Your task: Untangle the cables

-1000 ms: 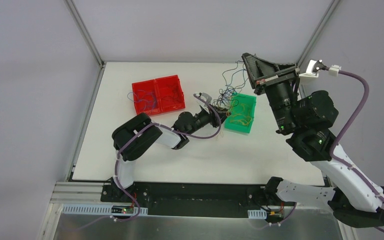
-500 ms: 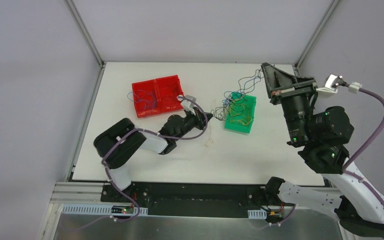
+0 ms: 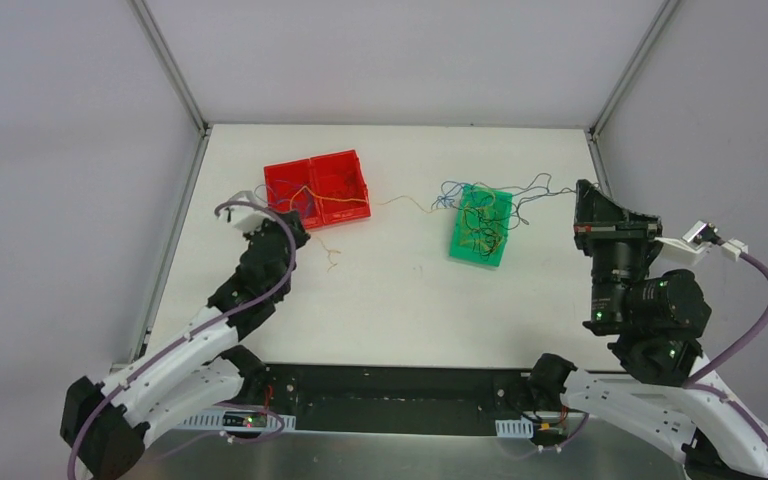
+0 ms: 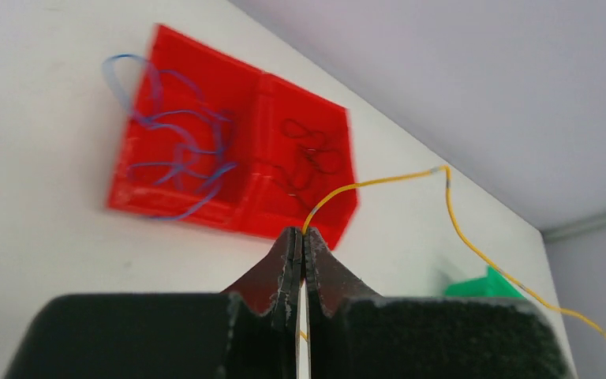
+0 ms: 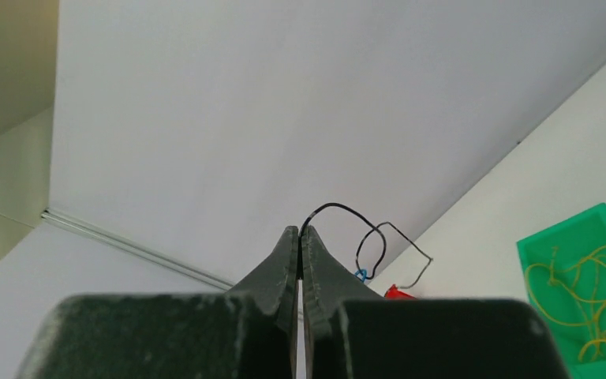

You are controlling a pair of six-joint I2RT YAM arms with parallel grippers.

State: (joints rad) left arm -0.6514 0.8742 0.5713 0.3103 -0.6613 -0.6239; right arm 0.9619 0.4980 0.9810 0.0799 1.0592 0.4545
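My left gripper [image 4: 300,234] is pinched shut on a yellow cable [image 4: 379,181] stretched out left of the green bin [image 3: 501,250]. My right gripper [image 5: 300,233], clamped on a black cable [image 5: 339,207], is off to the bin's right. Blue cables [image 4: 173,150] lie sorted in the red bin [image 3: 355,208] further left, but a tangle [image 3: 480,215] sits over the green bin, so I'd call it partway.

The cables [image 3: 478,215] are hair-thin wires. Most sit knotted, yellow and black, in the green bin [image 3: 500,250] (blue loops spill past its far rim). One yellow wire [image 4: 379,182] stretches toward the red bin [image 3: 320,215], which holds blue and black strands in separate compartments.
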